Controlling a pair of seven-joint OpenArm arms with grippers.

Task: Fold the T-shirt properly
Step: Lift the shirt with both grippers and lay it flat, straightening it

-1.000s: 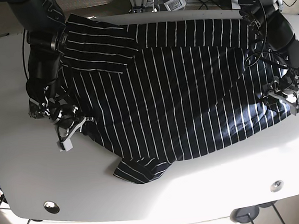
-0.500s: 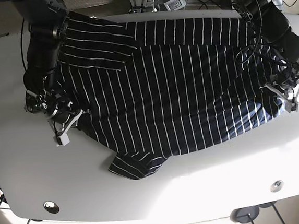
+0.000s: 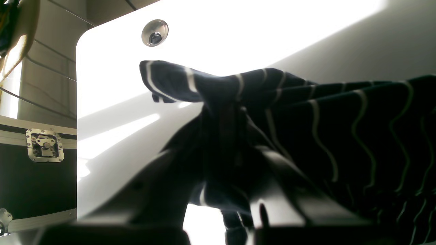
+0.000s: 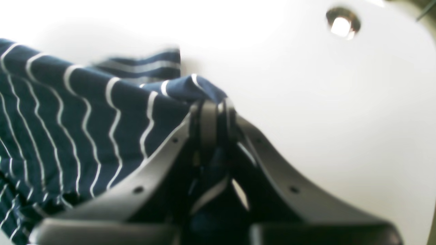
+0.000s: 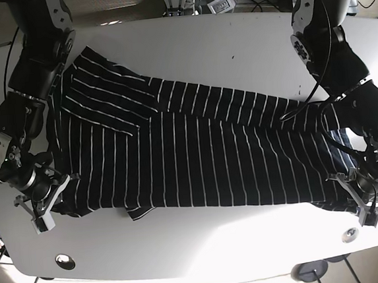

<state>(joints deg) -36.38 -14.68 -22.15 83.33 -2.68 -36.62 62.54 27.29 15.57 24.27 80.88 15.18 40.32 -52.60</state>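
Observation:
The T-shirt (image 5: 197,160), dark navy with thin white stripes, is stretched wide over the white table (image 5: 201,48), one sleeve folded over at the back left. My right gripper (image 5: 43,210) is at the shirt's front left corner, shut on the fabric. In the right wrist view the gripper (image 4: 211,109) pinches a bunched edge of the T-shirt (image 4: 68,119). My left gripper (image 5: 364,200) holds the front right corner. The left wrist view shows that gripper (image 3: 224,112) shut on a gathered fold of the T-shirt (image 3: 340,129), lifted well off the table.
Two round metal holes (image 5: 65,261) (image 5: 349,235) sit near the table's front edge, close to each gripper. Cables and a power strip (image 5: 219,0) lie behind the table. A black flight case (image 3: 34,170) stands beside the table.
Both grippers have moved toward the table's front edge and apart, lifting the shirt with them. The shirt's front edge is now higher and more stretched out.

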